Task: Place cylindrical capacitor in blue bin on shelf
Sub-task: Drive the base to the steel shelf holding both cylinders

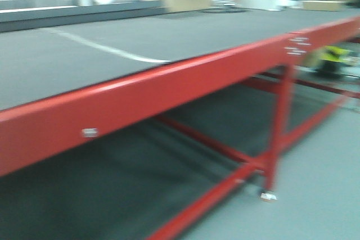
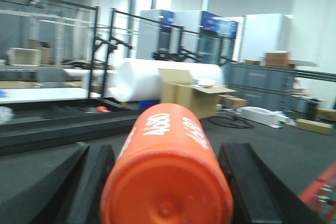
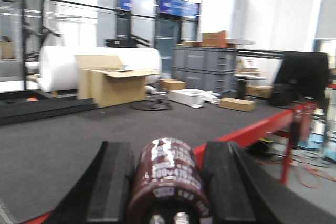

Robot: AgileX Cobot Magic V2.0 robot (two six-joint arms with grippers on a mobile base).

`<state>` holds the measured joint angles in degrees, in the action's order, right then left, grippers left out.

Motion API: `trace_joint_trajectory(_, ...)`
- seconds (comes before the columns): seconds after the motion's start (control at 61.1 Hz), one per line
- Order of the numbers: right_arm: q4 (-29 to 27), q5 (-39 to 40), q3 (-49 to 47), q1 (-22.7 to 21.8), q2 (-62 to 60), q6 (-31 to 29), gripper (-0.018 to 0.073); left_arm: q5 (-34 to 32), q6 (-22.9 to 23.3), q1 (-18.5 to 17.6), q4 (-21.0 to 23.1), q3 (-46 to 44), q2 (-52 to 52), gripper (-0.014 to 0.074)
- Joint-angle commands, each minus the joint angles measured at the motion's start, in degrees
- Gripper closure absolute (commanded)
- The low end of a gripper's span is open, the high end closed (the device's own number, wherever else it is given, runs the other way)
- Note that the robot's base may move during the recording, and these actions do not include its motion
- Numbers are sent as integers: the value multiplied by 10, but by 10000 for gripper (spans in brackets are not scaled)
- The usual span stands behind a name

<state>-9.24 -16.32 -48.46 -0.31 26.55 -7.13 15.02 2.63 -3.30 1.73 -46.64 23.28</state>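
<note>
Right tool [image 3: 168, 195]: clamped on the cylindrical capacitor [image 3: 168, 174], one black finger [image 3: 113, 184] pressed to each side. Left tool [image 2: 167, 198]: closed the same way on an orange cylinder [image 2: 168, 171] printed 4680 in white.

Under both, the desk [image 1: 185, 35]: broad dark grey top crossed by a pale line [image 1: 112, 50], edged by a red frame [image 1: 146, 91] on red legs and braces, over a grey floor [image 1: 320, 195]. Front view blurred.

Farther off in the room: a big white roll [image 3: 100, 66], an open cardboard box [image 3: 113, 85], stacked grey crates [image 3: 205, 72], tall cabinets with blue tops [image 3: 173, 6].

Capacitor itself: held over the desk near its red edge, lying lengthwise toward the wrist camera. Glossy dark maroon sleeve, pale lettering too blurred to read, a pale metal fitting at the near end.
</note>
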Motion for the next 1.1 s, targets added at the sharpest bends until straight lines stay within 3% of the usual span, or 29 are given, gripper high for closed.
trace_joint_trajectory(0.0, 5, 13, 0, 1, -2, -4, 722, -10, 4, 3, 0, 0, -2, 708)
trace_joint_trajectory(1.08, 5, 14, 0, 1, -6, -4, 722, -10, 4, 3, 0, 0, -1, 708)
